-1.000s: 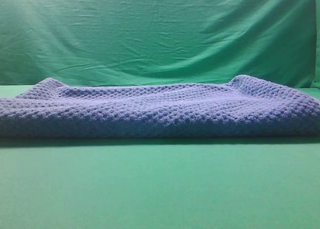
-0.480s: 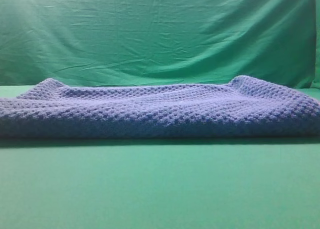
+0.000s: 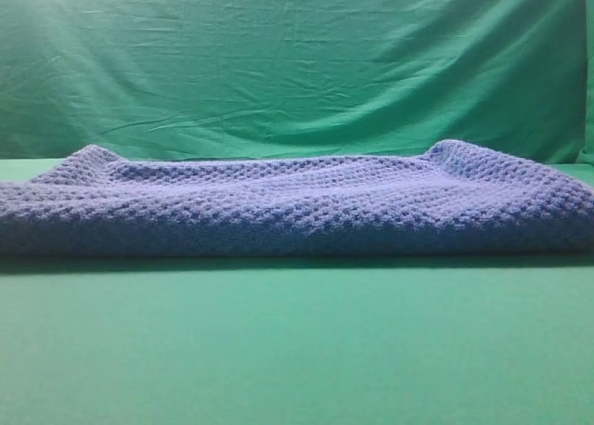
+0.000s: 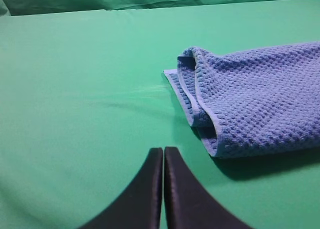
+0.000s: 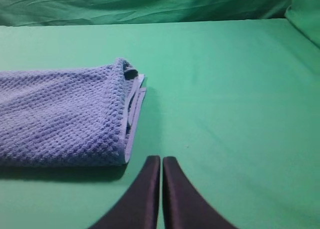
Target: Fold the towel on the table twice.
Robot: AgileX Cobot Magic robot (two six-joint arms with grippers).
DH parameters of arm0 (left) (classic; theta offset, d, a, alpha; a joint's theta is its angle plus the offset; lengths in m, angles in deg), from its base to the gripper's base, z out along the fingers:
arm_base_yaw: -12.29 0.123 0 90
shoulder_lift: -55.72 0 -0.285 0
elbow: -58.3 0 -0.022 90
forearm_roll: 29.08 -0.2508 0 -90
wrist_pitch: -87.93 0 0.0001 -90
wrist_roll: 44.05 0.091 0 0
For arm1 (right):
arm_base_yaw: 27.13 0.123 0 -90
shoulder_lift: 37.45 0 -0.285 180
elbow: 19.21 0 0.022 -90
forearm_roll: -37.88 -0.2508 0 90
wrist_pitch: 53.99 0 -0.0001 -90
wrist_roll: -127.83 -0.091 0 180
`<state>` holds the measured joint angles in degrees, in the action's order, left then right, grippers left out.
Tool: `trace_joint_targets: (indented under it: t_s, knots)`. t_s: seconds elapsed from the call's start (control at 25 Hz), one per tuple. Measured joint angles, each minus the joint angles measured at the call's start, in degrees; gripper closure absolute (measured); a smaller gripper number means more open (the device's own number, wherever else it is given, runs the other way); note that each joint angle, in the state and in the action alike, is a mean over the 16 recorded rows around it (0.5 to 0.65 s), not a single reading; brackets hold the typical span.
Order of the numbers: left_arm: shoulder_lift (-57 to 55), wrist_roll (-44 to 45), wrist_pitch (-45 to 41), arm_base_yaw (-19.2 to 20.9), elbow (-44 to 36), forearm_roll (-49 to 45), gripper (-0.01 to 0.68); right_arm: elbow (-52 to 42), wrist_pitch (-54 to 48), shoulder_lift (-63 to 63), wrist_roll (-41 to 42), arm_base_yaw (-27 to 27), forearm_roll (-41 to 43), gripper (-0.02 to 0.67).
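Observation:
The blue-grey waffle-knit towel point(image 3: 297, 202) lies folded in layers across the green table point(image 3: 297, 351), reaching both side edges of the exterior view. Its left end point(image 4: 250, 99) shows stacked layers in the left wrist view, its right end point(image 5: 60, 116) in the right wrist view. My left gripper point(image 4: 163, 151) is shut and empty, above bare table just left of the towel's end. My right gripper point(image 5: 161, 160) is shut and empty, above bare table just right of the towel's other end. Neither gripper shows in the exterior view.
A wrinkled green backdrop cloth point(image 3: 297, 63) hangs upright behind the table. Bare green table lies in front of the towel and beyond both of its ends.

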<state>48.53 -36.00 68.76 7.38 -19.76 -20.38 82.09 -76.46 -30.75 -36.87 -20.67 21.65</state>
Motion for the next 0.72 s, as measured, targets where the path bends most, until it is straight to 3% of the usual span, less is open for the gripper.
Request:
trace_joint_targets:
  t_s: [0.72]
  knots:
    - [0.0,0.0,0.0,0.0,0.0,0.0,0.673,0.0,0.0,0.0,0.1,-1.2,0.0,0.649]
